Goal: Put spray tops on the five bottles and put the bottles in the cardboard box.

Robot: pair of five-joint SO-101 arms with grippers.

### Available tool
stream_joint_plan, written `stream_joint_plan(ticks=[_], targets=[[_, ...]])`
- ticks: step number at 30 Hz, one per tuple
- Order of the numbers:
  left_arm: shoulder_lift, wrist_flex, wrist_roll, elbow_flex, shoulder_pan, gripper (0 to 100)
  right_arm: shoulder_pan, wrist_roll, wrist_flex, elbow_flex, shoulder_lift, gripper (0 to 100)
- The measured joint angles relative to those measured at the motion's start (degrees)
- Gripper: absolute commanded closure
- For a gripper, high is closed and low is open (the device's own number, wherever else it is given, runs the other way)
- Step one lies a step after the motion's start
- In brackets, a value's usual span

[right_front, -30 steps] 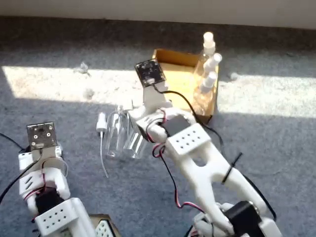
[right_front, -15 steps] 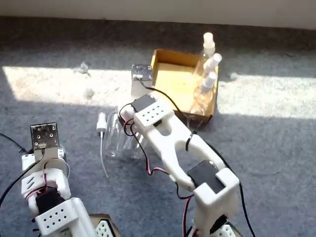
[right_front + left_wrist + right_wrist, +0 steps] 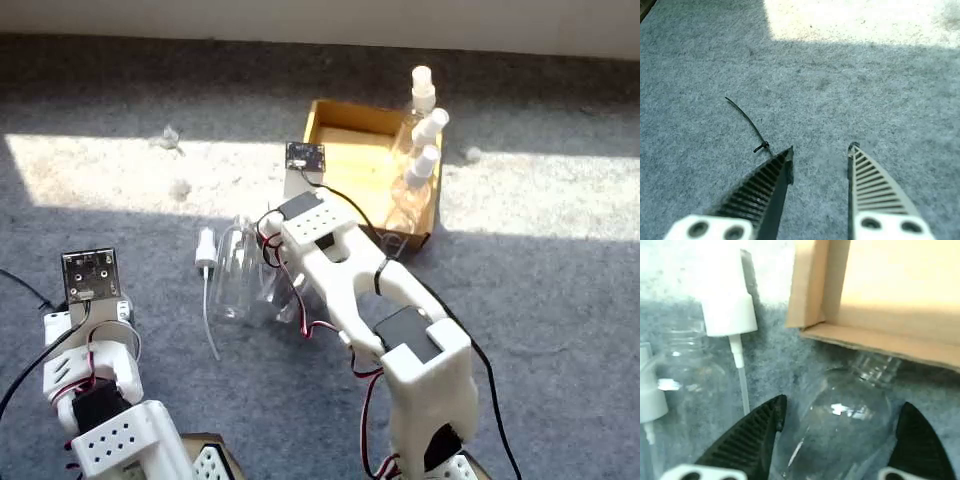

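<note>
While my right end effector [image 3: 842, 409] hangs released over an uncapped bottle [image 3: 855, 385], the cardboard box [image 3: 812, 290] just beyond, I judge capping is in hand; next I clench, spray top [image 3: 727, 305] alongside.

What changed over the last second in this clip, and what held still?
The right gripper swung down and forward with its arm; one clear uncapped bottle now lies between its open jaws, beside the cardboard box. Nothing was taken hold of or let go. The left gripper, the three capped bottles in the box and the loose spray top stayed put.
</note>
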Motion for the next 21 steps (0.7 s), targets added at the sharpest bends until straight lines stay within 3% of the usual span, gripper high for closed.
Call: stream_joint_plan(ticks=[7,15,21], targets=[[0.00,0.00,0.00,0.00,0.00,83,0.00,0.00,12.48,-0.09,0.00,99.5],[0.00,0.00,0.00,0.00,0.00,83,-2.02,7.30,13.98,6.86,-6.68,99.4],[0.00,0.00,0.00,0.09,0.00,83,-3.52,16.18,2.37,23.30,-19.25,99.5]])
